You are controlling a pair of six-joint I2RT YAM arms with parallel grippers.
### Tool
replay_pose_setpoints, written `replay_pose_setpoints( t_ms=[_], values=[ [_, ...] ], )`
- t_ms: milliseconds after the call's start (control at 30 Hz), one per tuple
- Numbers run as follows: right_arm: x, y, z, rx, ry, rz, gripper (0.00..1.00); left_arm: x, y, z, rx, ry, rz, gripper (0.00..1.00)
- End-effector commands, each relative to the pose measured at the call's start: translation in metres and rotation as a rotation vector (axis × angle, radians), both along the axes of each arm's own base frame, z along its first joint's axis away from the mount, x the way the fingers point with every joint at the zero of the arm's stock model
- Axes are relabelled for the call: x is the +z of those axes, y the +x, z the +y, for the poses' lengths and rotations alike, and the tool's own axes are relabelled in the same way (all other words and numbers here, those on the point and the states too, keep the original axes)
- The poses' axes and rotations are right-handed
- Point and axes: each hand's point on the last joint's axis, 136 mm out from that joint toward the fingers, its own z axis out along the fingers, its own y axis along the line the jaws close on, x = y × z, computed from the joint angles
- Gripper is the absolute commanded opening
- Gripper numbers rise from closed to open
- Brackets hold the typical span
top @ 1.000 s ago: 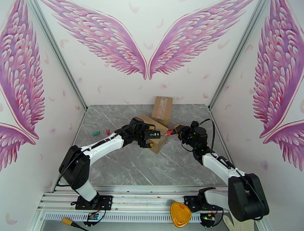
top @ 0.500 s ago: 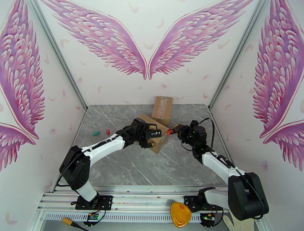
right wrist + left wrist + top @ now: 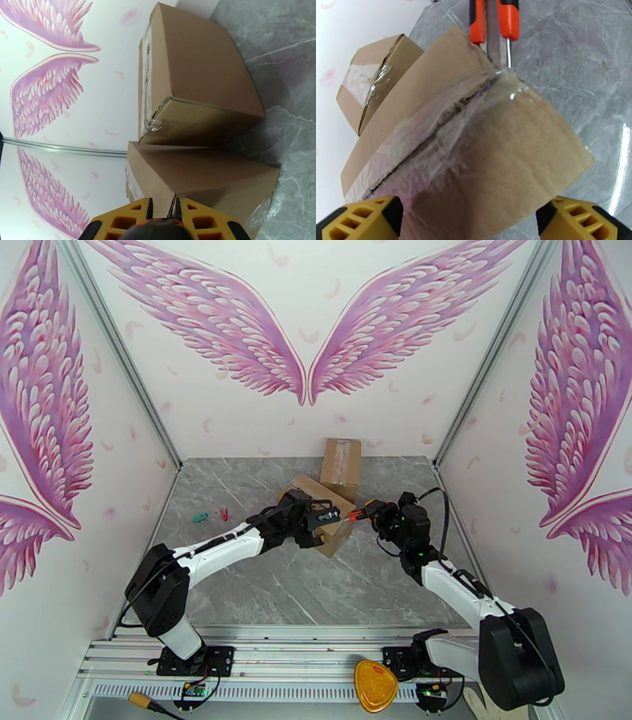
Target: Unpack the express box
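My right gripper (image 3: 370, 513) is clamped on an orange-handled cutter (image 3: 494, 23), its blade tip at the taped seam at the corner of the express box (image 3: 474, 150). My left gripper (image 3: 322, 526) is spread wide around that box's near end. It's mid-table, touching a second box (image 3: 340, 460) behind.

light: bright, even | shadows: soft | glare: on marble table (image 3: 620, 158) | focus: sharp
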Motion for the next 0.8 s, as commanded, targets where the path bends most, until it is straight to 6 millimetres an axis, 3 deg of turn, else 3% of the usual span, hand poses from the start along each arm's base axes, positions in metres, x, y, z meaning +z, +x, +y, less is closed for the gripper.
replay_pose_setpoints(
  t_ms=[0, 200, 433, 767],
  values=[
    [-0.019, -0.033, 0.052, 0.282, 0.071, 0.116, 0.0, 0.062, 0.026, -0.008, 0.04, -0.143, -0.204, 0.94],
    [-0.016, -0.039, 0.062, 0.389, 0.107, 0.143, 0.0, 0.054, 0.033, 0.007, 0.028, -0.107, -0.199, 0.94],
    [-0.018, -0.046, 0.056, 0.473, 0.068, 0.186, 0.0, 0.054, 0.038, 0.021, -0.003, -0.098, -0.185, 0.94],
    [-0.021, -0.035, 0.06, 0.486, 0.089, 0.159, 0.0, 0.06, 0.027, 0.007, -0.055, -0.158, -0.145, 0.94]
  ],
)
